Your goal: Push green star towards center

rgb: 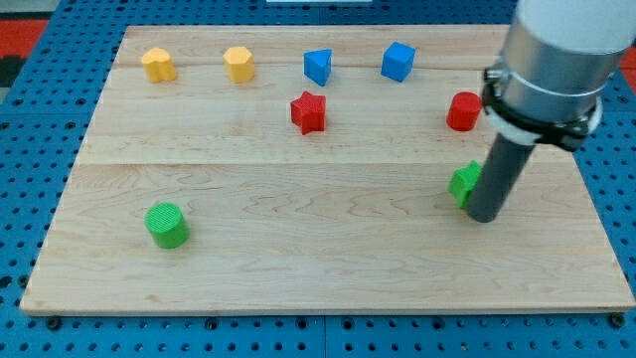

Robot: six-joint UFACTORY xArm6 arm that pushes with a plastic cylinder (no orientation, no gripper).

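Tip (484,216) touching green star (463,183), on its right.
No claw fitted; star is light, rigid: you push its right face leftward.

Arm (556,45): pale grey cylindrical housing, black clamp ring with a white band beneath, ending in a straight dark grey rod (494,179).
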